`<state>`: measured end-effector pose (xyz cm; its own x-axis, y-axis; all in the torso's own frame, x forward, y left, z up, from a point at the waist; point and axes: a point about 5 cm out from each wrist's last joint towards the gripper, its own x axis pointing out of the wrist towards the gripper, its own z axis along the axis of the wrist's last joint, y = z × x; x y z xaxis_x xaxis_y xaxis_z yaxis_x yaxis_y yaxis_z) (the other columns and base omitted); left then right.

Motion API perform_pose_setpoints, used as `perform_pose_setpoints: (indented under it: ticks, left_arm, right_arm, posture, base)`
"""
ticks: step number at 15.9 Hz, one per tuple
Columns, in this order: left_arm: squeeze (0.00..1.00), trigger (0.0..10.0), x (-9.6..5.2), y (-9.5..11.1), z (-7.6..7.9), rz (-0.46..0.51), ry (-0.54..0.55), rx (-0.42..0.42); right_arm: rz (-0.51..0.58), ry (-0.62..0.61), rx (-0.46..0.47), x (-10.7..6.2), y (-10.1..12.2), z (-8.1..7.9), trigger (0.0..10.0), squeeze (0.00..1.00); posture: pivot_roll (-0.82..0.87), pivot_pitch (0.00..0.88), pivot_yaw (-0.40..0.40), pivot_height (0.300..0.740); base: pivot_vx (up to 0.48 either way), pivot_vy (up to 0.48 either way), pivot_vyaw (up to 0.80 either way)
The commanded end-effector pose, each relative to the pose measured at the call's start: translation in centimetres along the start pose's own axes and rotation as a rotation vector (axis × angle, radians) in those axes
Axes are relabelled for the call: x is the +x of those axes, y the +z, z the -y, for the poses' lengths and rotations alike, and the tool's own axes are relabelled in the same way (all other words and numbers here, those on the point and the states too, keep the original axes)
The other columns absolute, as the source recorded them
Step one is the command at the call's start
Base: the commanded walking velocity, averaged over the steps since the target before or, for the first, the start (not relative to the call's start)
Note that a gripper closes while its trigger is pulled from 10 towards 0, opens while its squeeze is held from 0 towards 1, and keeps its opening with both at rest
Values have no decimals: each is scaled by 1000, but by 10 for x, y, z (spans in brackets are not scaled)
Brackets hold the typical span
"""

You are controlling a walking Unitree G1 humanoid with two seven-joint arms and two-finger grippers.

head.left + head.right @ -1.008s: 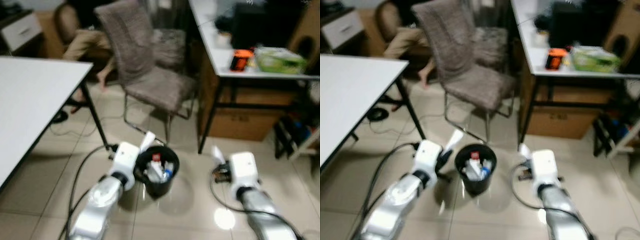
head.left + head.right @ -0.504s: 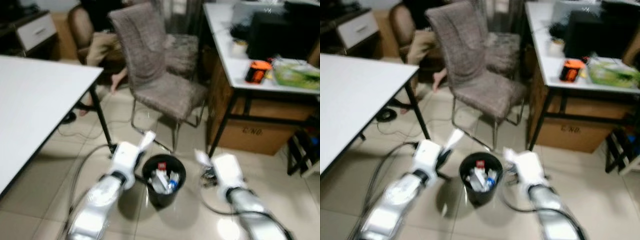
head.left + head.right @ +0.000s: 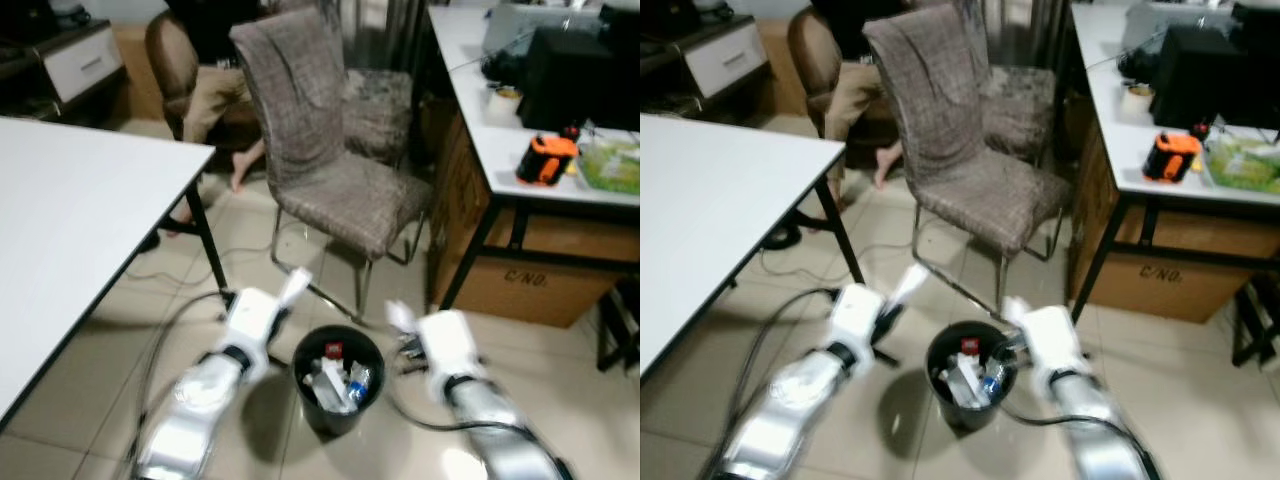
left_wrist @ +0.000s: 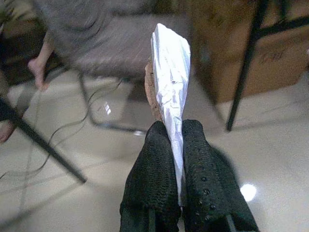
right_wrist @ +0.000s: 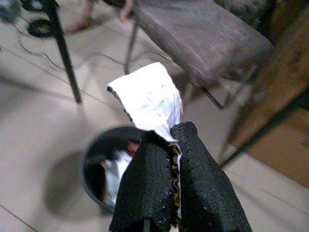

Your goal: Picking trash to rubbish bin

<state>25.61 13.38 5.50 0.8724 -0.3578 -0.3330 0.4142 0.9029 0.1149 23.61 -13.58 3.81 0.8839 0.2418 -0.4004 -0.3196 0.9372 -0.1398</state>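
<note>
The round black rubbish bin (image 3: 973, 385), already stuffed with trash, stood on the tiled floor (image 3: 90, 400) just in front of the grey fabric chair (image 3: 330, 160). The right gripper (image 5: 172, 140), jaws squeezed shut on a crumpled white paper (image 5: 147, 99), had swung in from well beside the bin to its rim, so a drop looked close. The left gripper (image 4: 175, 130) stayed just beside the bin, jaws pinched on a folded white wrapper (image 4: 171, 72). Both arms looked blurry. A seated person (image 3: 215, 85) behind the chair was mostly hidden.
</note>
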Motion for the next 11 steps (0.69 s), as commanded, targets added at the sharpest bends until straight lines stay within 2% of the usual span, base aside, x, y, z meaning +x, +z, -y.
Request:
perform_pose_setpoints:
  ticks: [1, 8, 11]
  left_arm:
    - [0, 10000, 5, 7, 9, 24, -34, 9]
    - [0, 10000, 7, 4, 12, 19, -52, 11]
    - [0, 10000, 5, 1, 13, 12, -57, 15]
  right_arm:
    - [-22, -43, -10, -3, -7, 12, 10000, 0]
    - [-42, -30, -13, -5, -19, 9, 10000, 0]
    - [-102, 7, 6, -2, -33, 6, 10000, 0]
  posture:
    - [-70, 28, 19, 740]
    - [-83, 20, 20, 740]
    - [-83, 20, 21, 740]
  base:
    - [349, 0, 0]
    - [354, 0, 0]
    - [355, 0, 0]
